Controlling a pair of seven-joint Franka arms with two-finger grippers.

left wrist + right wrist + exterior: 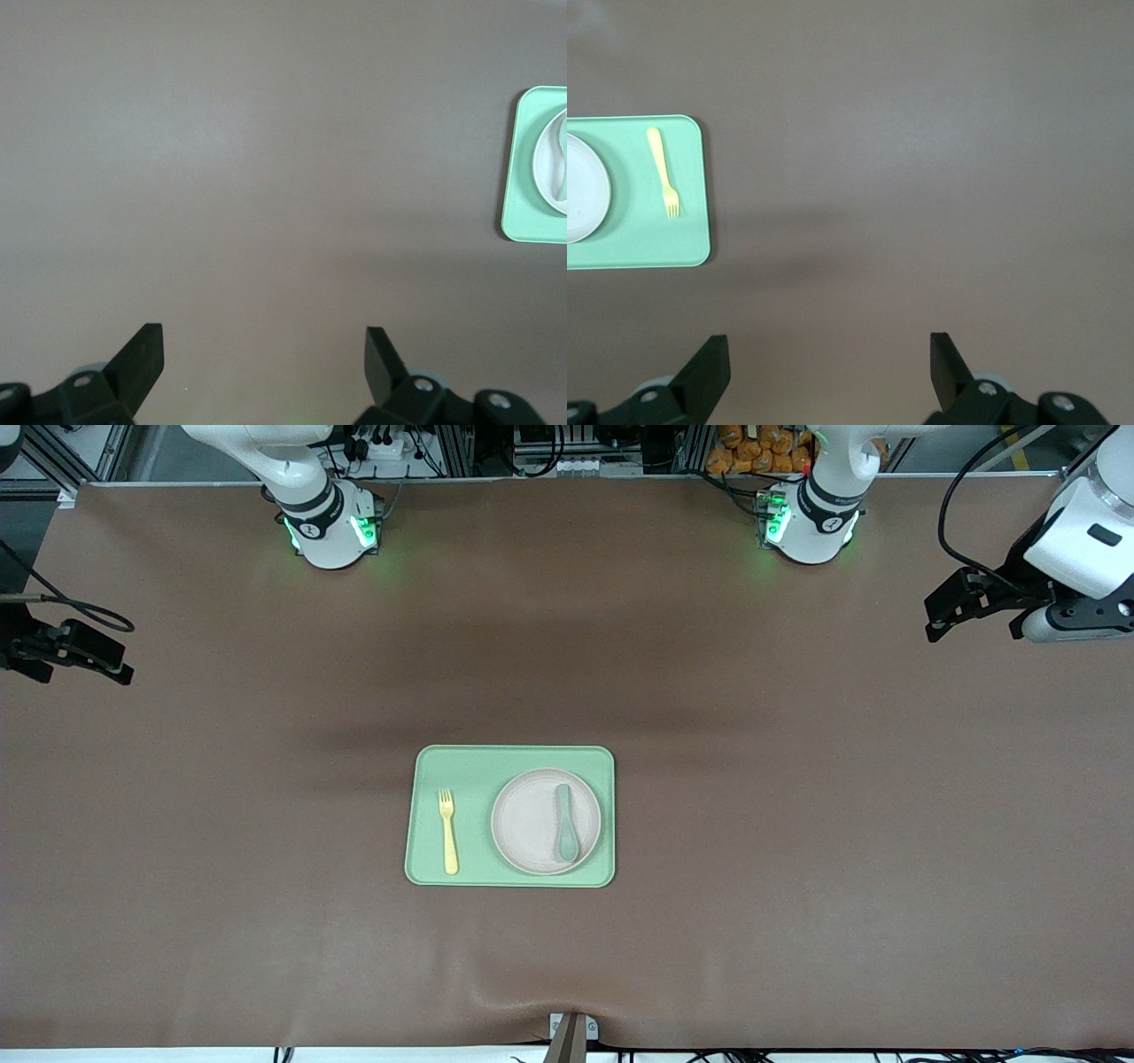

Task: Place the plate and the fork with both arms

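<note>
Front view: my left gripper (937, 622) and right gripper (120, 672) wait over the table's ends, both released.
Plate (546, 821): on tray (509, 760), spoon (565, 833) at its 3 o'clock.
Fork (448, 830): on tray, beside plate, toward right arm's end.

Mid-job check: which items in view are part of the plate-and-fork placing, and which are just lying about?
Job items:
- plate, on the green tray
- fork, on the tray beside the plate
- left gripper and right gripper, both waiting at the table ends, jaws open

Lying about:
- grey-green spoon, resting on the plate
- green tray
</note>
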